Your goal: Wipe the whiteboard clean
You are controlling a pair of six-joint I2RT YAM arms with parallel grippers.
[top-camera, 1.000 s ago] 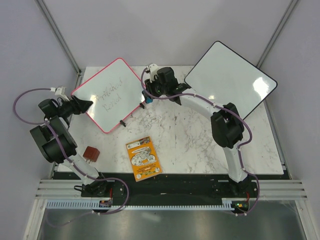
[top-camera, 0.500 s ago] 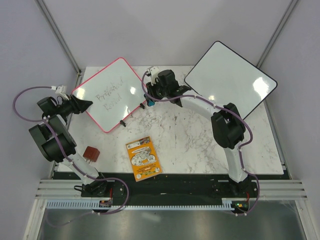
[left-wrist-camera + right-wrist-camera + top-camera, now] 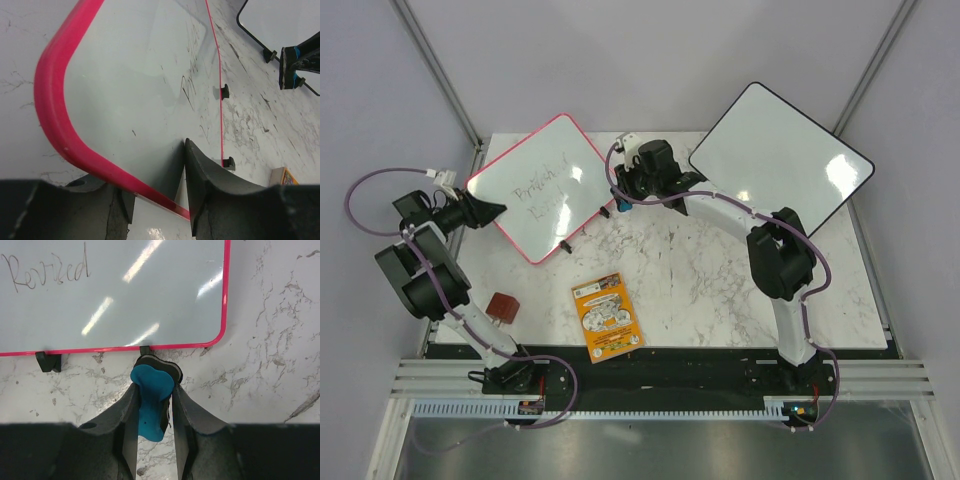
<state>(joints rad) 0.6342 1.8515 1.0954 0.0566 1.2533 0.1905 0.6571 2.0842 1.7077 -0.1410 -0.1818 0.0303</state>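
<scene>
The left pincer [image 3: 156, 197] is covering part of the pink-framed rectangular whiteboard [image 3: 125, 90] rim; the picture edge is cropping its handwriting [image 3: 47, 270].

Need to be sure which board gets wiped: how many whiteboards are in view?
2. The pink-framed whiteboard, with handwriting on it, is at back left; the black-framed whiteboard, blank, is at back right. No others seem hidden.

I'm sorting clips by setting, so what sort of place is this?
Probably a robot lab workcell: left arm and right arm bolted to a marble-pattern table, plain panel walls closing it in, and props like a pink-framed whiteboard.
</scene>
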